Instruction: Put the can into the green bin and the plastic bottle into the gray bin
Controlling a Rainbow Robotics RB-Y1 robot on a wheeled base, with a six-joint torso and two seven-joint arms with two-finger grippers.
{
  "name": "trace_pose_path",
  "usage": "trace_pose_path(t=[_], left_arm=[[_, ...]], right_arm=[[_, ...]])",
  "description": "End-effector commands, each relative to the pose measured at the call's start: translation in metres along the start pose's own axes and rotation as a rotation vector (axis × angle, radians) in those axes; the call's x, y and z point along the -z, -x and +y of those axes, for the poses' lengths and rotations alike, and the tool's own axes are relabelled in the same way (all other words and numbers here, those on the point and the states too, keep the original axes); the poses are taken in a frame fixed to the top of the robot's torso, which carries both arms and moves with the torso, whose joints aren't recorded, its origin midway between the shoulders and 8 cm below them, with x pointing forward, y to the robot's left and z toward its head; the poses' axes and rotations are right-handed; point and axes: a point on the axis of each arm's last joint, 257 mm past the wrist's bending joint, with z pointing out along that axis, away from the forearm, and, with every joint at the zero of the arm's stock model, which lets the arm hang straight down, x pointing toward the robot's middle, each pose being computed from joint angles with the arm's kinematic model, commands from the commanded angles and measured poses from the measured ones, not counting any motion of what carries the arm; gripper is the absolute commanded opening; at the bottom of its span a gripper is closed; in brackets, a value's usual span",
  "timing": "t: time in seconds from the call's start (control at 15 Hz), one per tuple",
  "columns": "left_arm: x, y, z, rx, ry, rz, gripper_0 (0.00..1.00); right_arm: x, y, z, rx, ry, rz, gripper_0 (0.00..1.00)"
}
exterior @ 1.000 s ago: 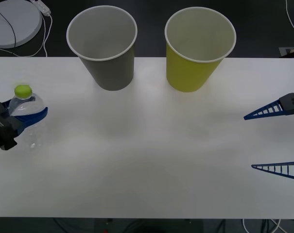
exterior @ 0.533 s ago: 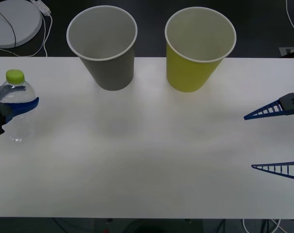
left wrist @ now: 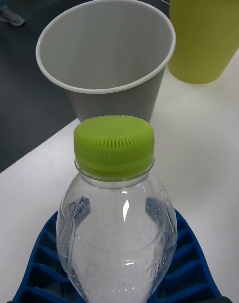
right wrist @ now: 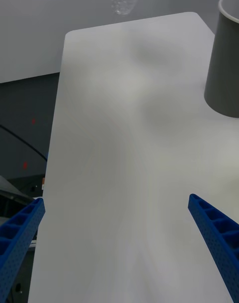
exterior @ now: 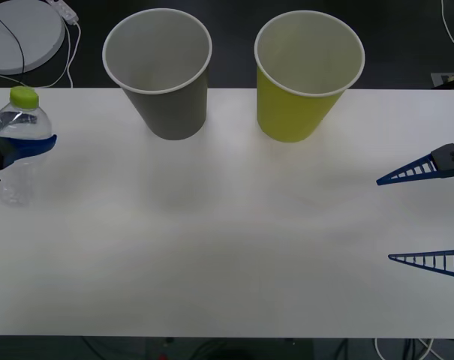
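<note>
Gripping the plastic bottle [exterior: 18, 154] around its clear ribbed body, my left gripper [exterior: 16, 147] sits at the far left edge of the tabletop [exterior: 227, 225], its blue fingers [left wrist: 45, 263] clamped on both sides of the bottle just below the shoulder. I hold the bottle upright, its lime-green cap [left wrist: 114, 143] on top; its base is lifted clear of the tabletop. Past the cap, in my left wrist view, the gray bin [left wrist: 107, 64] stands open-mouthed and near, with the green bin [left wrist: 206, 31] just beside it, farther off. From the front both bins stand upright at the far edge of the tabletop, the gray bin [exterior: 159, 71] nearer my left side and the green bin [exterior: 305, 75] toward my right, a gap between them. My right gripper [exterior: 425, 217] waits at the right edge of the tabletop, well apart from both bins, its fingers [right wrist: 214, 233] spread wide and holding nothing.
</note>
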Motion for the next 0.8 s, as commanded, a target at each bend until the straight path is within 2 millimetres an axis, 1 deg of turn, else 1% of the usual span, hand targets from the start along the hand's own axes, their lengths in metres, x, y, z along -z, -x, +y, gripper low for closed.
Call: trace_pose_path(t=[0.07, 0.27, 0.4, 0.6, 0.8], left_arm=[[0.000, 0.011, 0.005, 0.009, -0.005, 0.038, 0.00], [0.001, 0.024, 0.010, 0.021, -0.014, 0.068, 0.00], [-0.002, 0.032, 0.020, 0.022, -0.023, 0.071, 0.00], [-0.011, 0.044, 0.032, 0.023, -0.044, 0.073, 0.00], [-0.020, 0.060, 0.043, 0.016, -0.048, 0.064, 0.00]], right_arm=[[0.000, 0.000, 0.000, 0.000, 0.000, 0.000, 1.00], [0.000, 0.000, 0.000, 0.000, 0.000, 0.000, 1.00], [0.000, 0.000, 0.000, 0.000, 0.000, 0.000, 1.00], [0.000, 0.000, 0.000, 0.000, 0.000, 0.000, 1.00], [0.000, 0.000, 0.000, 0.000, 0.000, 0.000, 1.00]])
